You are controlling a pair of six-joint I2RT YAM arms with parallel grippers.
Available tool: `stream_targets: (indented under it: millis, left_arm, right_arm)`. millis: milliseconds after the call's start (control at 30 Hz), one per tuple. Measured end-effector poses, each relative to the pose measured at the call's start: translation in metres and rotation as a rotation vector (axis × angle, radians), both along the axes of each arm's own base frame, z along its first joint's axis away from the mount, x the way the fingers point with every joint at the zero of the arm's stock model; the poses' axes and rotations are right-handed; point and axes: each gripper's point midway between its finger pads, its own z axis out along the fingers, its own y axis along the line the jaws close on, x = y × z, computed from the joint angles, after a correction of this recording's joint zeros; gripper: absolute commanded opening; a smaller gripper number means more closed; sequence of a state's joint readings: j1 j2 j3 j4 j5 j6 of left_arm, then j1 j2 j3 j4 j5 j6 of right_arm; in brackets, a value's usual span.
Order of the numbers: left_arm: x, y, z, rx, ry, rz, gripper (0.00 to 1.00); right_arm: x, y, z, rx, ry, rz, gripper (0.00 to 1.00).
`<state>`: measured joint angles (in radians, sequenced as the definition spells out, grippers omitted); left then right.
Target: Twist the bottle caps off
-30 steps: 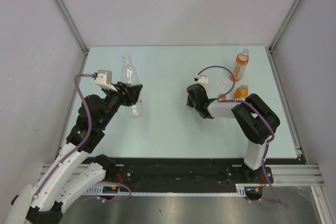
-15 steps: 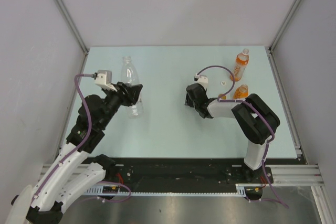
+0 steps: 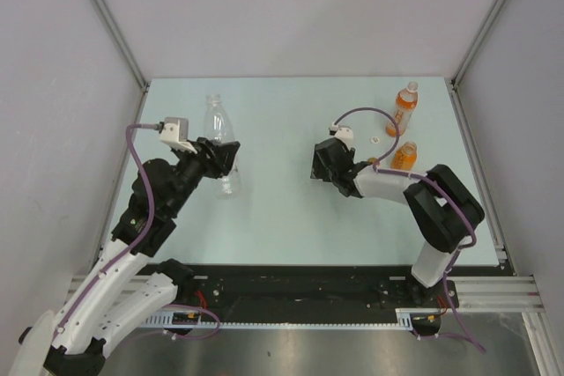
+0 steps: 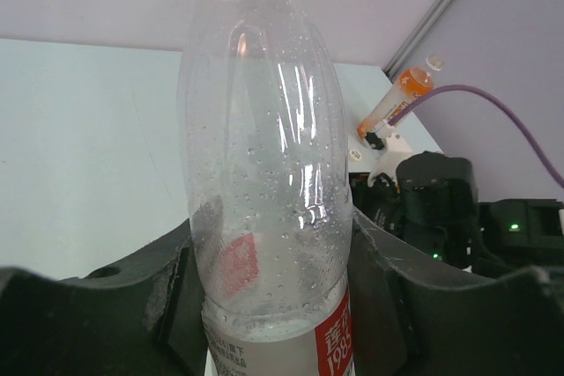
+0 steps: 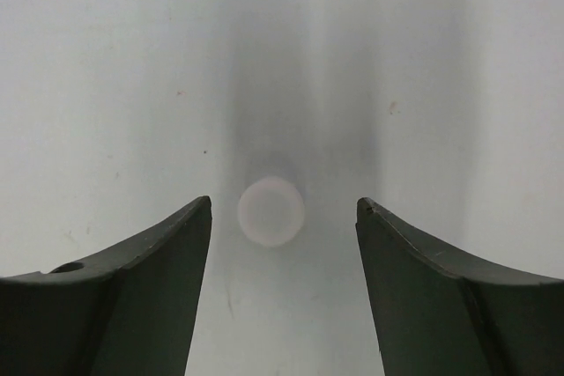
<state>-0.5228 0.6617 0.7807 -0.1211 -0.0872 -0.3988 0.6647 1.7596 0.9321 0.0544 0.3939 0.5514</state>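
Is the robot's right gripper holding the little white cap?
No, the right gripper is open, and the white cap lies on the table between its fingers, touching neither.

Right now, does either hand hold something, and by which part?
The left hand grips the clear plastic bottle around its lower body. The right hand is open, holding nothing.

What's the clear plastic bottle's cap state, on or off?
Off, apparently: clear bottle shows a bare neck from above; a whitish round cap lies on the table under the open right gripper.
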Motion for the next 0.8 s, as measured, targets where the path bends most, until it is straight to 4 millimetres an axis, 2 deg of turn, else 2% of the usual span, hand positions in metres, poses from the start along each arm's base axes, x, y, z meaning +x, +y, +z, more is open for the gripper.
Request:
stream_targets:
  millis: [100, 200, 267, 333, 367, 400, 467, 533, 600, 800]
  left_arm:
    - [0.001, -0.001, -0.002, 0.004, 0.007, -0.002, 0.07]
    - [0.004, -0.005, -0.006, 0.017, 0.014, -0.013, 0.07]
    - [0.005, -0.011, -0.007, 0.023, 0.014, -0.044, 0.07]
    - [0.003, -0.022, -0.008, 0.024, 0.004, -0.104, 0.07]
    - [0.001, -0.031, -0.007, 0.023, -0.011, -0.155, 0.01]
    - [-0.002, -0.041, -0.006, 0.019, -0.025, -0.214, 0.0]
    - [-0.011, -0.062, -0.005, 0.012, -0.051, -0.348, 0.01]
    - [-0.023, -0.085, -0.004, -0.008, -0.079, -0.504, 0.02]
    - [-0.034, -0.104, -0.007, -0.028, -0.082, -0.642, 0.02]
    - [-0.057, -0.13, -0.02, -0.044, -0.046, -0.883, 0.0]
  right_arm:
    - [-0.004, -0.002, 0.027, 0.016, -0.013, 0.006, 0.71]
    - [-0.001, 0.003, 0.084, 0.085, -0.091, 0.018, 0.72]
    - [-0.002, 0.009, 0.138, 0.172, -0.185, 0.047, 0.72]
    - [-0.011, 0.013, 0.198, 0.274, -0.293, 0.098, 0.72]
    - [-0.017, 0.013, 0.226, 0.319, -0.344, 0.122, 0.72]
    - [-0.026, 0.014, 0.255, 0.375, -0.399, 0.157, 0.72]
    - [-0.042, 0.015, 0.296, 0.461, -0.476, 0.221, 0.72]
    - [-0.059, 0.018, 0.325, 0.534, -0.524, 0.304, 0.72]
    - [-0.074, 0.019, 0.344, 0.59, -0.552, 0.372, 0.73]
    - [-0.115, 0.024, 0.379, 0.72, -0.572, 0.555, 0.74]
